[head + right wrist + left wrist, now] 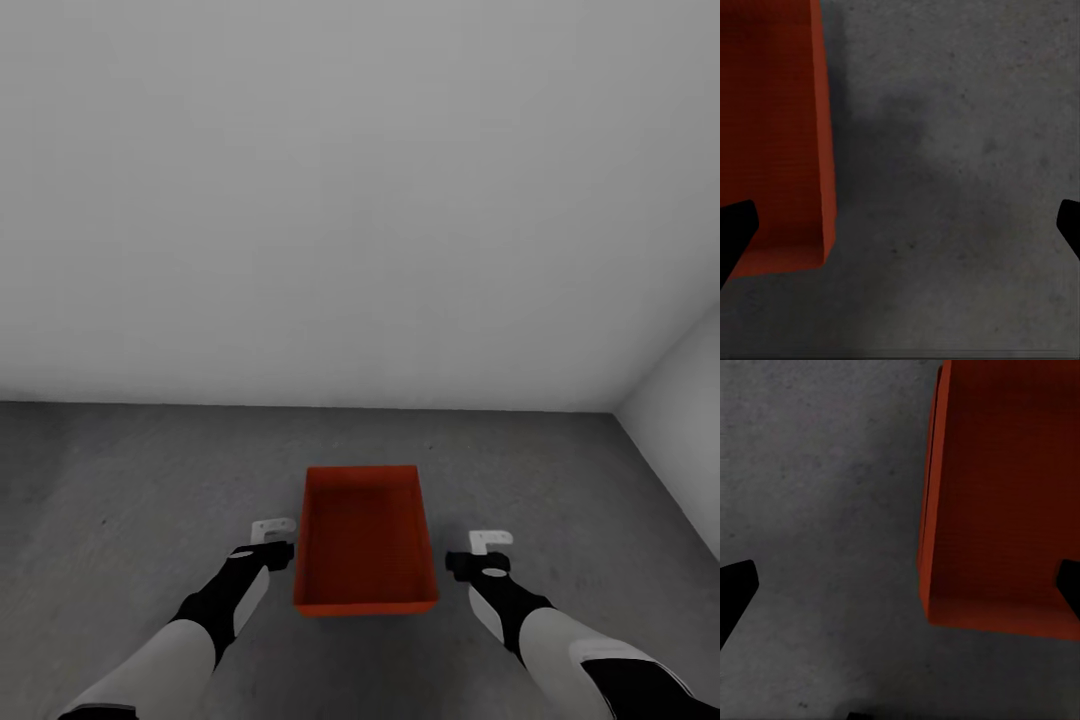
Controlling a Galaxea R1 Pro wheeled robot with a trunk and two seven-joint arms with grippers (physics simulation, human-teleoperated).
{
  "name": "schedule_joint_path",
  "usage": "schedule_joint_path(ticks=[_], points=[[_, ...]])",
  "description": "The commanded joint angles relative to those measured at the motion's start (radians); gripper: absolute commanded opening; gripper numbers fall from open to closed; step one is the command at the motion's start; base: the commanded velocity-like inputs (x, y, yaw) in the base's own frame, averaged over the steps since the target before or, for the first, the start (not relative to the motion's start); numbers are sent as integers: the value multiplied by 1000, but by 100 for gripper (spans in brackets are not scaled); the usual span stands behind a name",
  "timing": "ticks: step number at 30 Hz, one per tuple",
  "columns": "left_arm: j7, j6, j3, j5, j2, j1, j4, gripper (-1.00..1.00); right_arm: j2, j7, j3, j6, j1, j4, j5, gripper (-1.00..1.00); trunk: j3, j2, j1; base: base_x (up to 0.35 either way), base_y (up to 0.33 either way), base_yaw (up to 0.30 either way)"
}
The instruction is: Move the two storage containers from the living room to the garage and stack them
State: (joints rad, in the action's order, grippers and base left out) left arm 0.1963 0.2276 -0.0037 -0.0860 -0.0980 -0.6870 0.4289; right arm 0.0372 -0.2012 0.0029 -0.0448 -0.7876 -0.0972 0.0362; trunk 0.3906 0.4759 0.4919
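Place: the garage — dark grey concrete floor (130,480) meeting a plain grey-white wall (360,200), with a corner at the right

Storage container (366,540): one orange-red bin, open side up, sitting stacked on the other bin on the floor, short end towards the robot; it reads as the top one of the stack, already set down into or onto the second

Second container: underneath the first, on the floor

Left gripper (272,530): just beside the bin's left wall, apart from it, jaws spread wide in the left wrist view with floor and bin wall (934,510) between them

Right gripper (490,542): a little off the bin's right wall, not touching, jaws likewise wide apart in the right wrist view, holding nothing

Why so: both arms flank the bin symmetrically with jaws slack — my reading is that it is set down and let go

Task stage: essentially done, judged by both bins stacked on concrete

Next need: only drawing the arms back
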Motion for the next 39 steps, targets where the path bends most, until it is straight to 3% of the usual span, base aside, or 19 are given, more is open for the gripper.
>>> schedule_joint_path(ticks=[1, 11, 39], points=[[5, 5, -1, -9, 2, 0, 2, 100, 0, -4, 0, -3, -1, 5, 3, 100, -2, -6, -3, 0, 0, 0], [5, 5, -1, -11, 10, 0, 1, 100, -1, 3, -1, -28, 2, 75, 6, 100, -33, -76, -42, 0, 0, 0], [5, 6, -4, -11, 10, 0, -16, 100, 3, -4, -1, -32, 2, 68, 10, 100, -33, -76, -42, 0, 0, 0]])
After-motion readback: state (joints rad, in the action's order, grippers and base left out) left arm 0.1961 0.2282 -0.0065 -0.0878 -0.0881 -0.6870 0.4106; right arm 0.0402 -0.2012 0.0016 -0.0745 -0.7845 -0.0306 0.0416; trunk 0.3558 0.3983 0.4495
